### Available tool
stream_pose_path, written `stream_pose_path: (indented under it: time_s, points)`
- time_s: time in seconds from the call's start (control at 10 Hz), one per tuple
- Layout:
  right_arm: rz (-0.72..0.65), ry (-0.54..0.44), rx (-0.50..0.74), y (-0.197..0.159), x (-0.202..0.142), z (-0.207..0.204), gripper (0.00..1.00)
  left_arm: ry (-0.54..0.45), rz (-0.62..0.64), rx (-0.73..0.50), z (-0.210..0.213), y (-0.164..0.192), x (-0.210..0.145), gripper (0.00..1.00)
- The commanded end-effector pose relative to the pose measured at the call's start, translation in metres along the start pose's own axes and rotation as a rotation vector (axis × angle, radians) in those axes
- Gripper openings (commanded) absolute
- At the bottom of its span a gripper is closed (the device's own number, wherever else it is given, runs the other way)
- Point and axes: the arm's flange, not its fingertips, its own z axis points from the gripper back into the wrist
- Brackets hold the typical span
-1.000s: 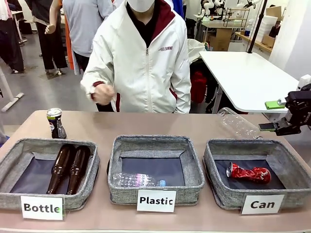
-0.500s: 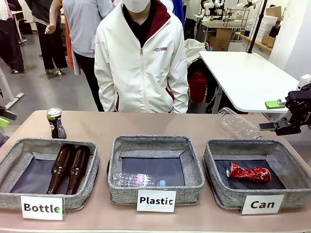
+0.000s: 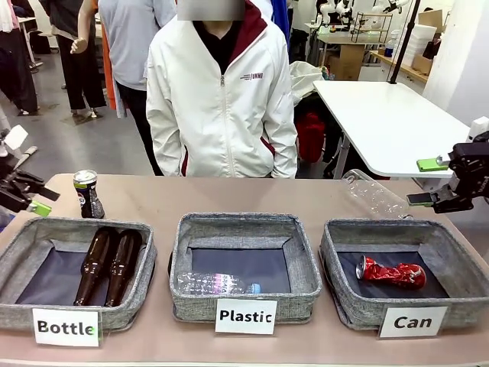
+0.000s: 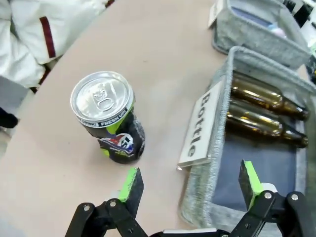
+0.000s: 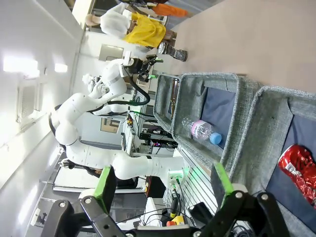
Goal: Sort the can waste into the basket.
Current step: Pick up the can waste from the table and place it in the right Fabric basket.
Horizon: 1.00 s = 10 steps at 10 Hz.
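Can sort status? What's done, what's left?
Done: the red can lies in the Can basket. In hand: nothing gripped. The left hand is open beside the Bottle basket, with the black can standing on the table just ahead of its fingers. The right hand hangs open and empty by the Can basket's far right corner. Left: grasp the black can and carry it across to the Can basket.

red can (image 3: 390,272): glossy crumpled metal; black can (image 4: 109,118): shiny silver top, glossy print; basket (image 3: 348,306): rough grey felt, matt dark base
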Motion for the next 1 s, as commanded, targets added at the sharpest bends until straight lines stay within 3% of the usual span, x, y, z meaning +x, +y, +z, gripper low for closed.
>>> stream_pose_path:
  time_s: [0.0,0.5,0.9]
  points:
    - [0.022,0.015,0.001,-0.001,0.000,0.003,1.00,-0.037,-0.046,0.097,-0.006,0.015,-0.005,1.00]
    - [0.022,0.015,0.001,-0.001,0.000,0.003,1.00,-0.160,-0.009,0.209,-0.017,0.050,-0.006,1.00]
    - [0.022,0.015,0.001,-0.001,0.000,0.003,1.00,-0.157,0.032,0.255,-0.030,0.065,-0.012,1.00]
